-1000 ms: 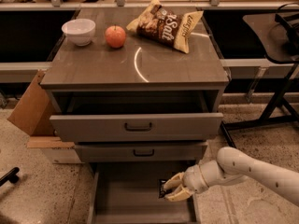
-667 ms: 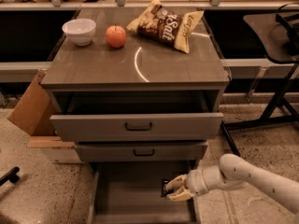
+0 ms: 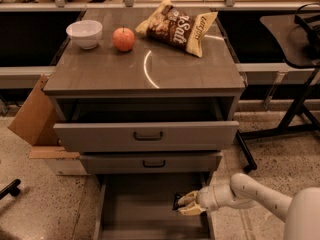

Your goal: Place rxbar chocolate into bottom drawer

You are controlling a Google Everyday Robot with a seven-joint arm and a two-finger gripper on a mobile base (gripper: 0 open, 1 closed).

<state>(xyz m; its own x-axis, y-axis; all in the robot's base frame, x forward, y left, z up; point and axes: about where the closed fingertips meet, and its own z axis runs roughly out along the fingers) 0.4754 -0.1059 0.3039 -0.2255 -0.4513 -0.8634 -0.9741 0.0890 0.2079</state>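
The gripper point(image 3: 186, 204) is low at the near right of the cabinet, reaching in from the right on a pale, rounded arm point(image 3: 250, 194), and it hangs over the right part of the open bottom drawer point(image 3: 140, 206). Its two cream fingers point(image 3: 188, 198) point left and are clamped on the rxbar chocolate point(image 3: 176, 202), a small dark wrapper that shows just at their tips. The bar is above the drawer's grey floor, close to the right side wall; whether it touches the floor cannot be told. The bottom drawer is pulled out toward the near side, and its floor is in shadow. Above it the middle drawer point(image 3: 150, 162) is out a little, and the top drawer point(image 3: 145, 134) is pulled out further, each with a black bar handle on its front. On the worktop point(image 3: 150, 74) at the far side stand a white bowl point(image 3: 85, 33) at the left, a red apple point(image 3: 123, 38) just right of it, and a yellow-brown chip bag point(image 3: 176, 25) lying flat further right. A cardboard box point(image 3: 32, 115) leans against the left side of the cabinet, and a black stand point(image 3: 295, 119) is at the right on the speckled floor.
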